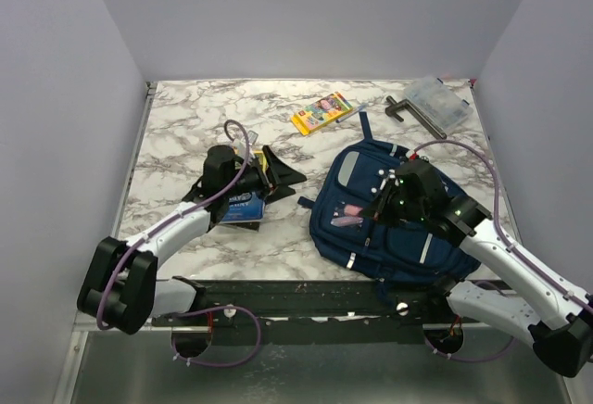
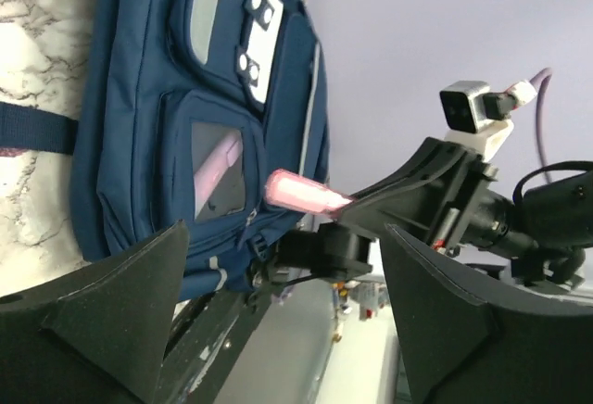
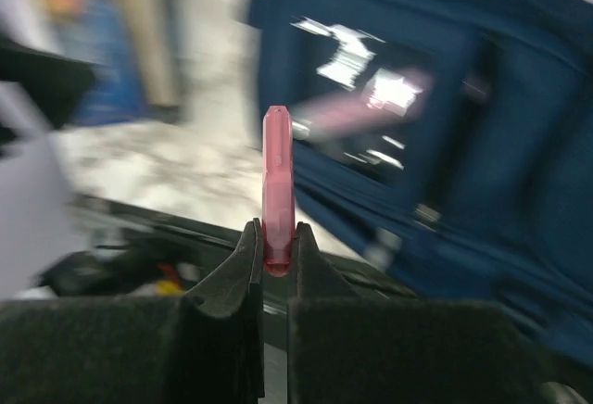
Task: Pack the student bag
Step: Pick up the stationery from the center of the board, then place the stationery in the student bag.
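The right end effector (image 3: 276,246) is clamped tight on the lower end of a slim pink marker (image 3: 277,172), which stands straight out from between its fingers, probably so the free tip can lead into a pocket. Just beyond that tip lies the student bag (image 3: 500,145), flat and front-up on the marble surface (image 1: 185,126): navy fabric with light grey panels, thin grey stripes, dark straps and a small see-through pocket showing something pink. Well off to its left, the left end effector (image 2: 283,321) gapes wide and holds nothing, still on the move.
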